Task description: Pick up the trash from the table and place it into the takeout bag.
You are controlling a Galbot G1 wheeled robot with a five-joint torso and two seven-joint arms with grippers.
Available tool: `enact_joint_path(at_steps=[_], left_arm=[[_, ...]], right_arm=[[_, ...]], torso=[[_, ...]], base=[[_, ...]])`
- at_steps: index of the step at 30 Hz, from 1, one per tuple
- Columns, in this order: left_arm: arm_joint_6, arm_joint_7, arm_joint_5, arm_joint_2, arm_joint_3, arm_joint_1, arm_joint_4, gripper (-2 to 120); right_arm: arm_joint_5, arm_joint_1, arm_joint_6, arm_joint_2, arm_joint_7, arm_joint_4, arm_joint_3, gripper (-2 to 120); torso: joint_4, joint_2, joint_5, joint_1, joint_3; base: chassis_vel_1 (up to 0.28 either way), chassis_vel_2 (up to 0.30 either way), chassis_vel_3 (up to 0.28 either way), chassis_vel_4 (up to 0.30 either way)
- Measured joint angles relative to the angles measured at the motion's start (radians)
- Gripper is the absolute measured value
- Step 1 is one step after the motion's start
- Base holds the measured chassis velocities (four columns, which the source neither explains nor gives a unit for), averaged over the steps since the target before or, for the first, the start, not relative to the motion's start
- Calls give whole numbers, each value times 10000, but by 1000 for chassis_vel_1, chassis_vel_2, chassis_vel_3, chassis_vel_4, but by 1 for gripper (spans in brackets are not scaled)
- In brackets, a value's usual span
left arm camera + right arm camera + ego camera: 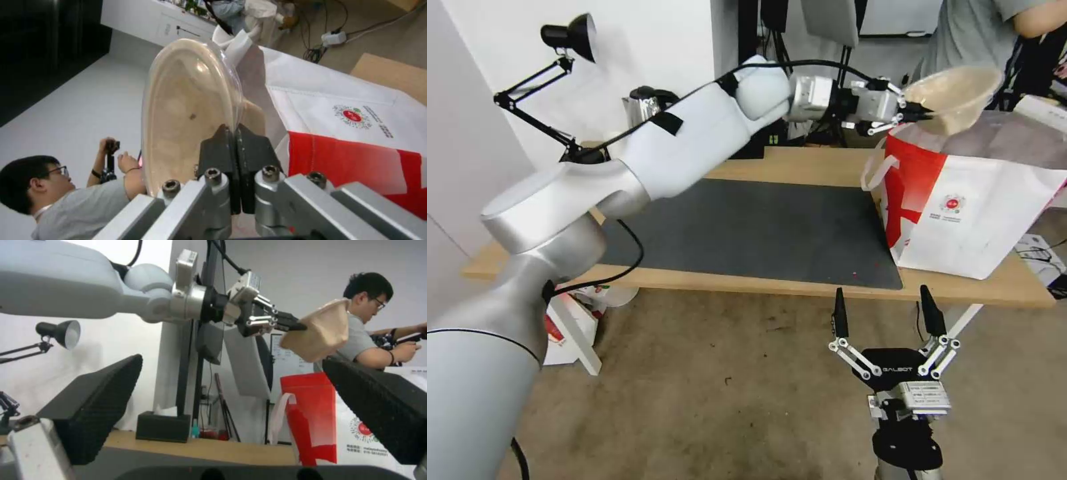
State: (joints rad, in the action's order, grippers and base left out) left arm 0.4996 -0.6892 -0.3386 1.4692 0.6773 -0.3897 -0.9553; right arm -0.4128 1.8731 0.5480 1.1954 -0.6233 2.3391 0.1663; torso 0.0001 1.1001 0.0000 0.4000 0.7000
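Landmark: the takeout bag [967,207], white with a red side panel and a small round red logo, stands on the tabletop [800,167] at the right end of the dark grey mat [754,230].

Left gripper [908,107]: reaches across above the mat and sits just above the bag's open top, at the side with the red panel. Its fingers [236,153] are clenched on the rim of the tan paper bowl [957,93]; the left wrist view shows the two black pads pressed together over the bowl's edge.

Tan paper bowl: lifted off the tabletop, tilted on its side, directly over the bag's mouth and not touching the bag in the right wrist view.

Right gripper [884,313]: is held in front of the tabletop's near edge, higher than the tabletop, over the floor. Its fingers [102,400] are spread wide apart and carry nothing.

Mat: its surface beside the bag is bare.
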Motion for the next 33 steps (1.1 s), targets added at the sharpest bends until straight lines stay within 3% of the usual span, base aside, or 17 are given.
enact_joint_path(at_steps=[18, 21, 29, 33], left_arm=[[486, -135, 840, 955, -425, 80, 1405, 0], [460, -248, 1030, 1047, -546, 81, 1492, 7], [463, -136, 993, 1253, -634, 91, 1617, 43], [462, -75, 922, 1250, -597, 121, 1569, 54]], right_arm=[[0, 0, 0, -1, -1, 0, 0, 100], [0, 0, 0, 0, -1, 0, 1, 100], [0, 0, 0, 0, 0, 0, 1, 100], [1, 0, 0, -1, 0, 0, 0, 100]], torso=[[1, -2, 0, 0, 1], [3, -1, -1, 0, 0], [2, -1, 0, -1, 0], [-2, -1, 1, -1, 0]], base=[[0, 0, 0, 0], [0, 0, 0, 0], [0, 0, 0, 0], [0, 0, 0, 0]])
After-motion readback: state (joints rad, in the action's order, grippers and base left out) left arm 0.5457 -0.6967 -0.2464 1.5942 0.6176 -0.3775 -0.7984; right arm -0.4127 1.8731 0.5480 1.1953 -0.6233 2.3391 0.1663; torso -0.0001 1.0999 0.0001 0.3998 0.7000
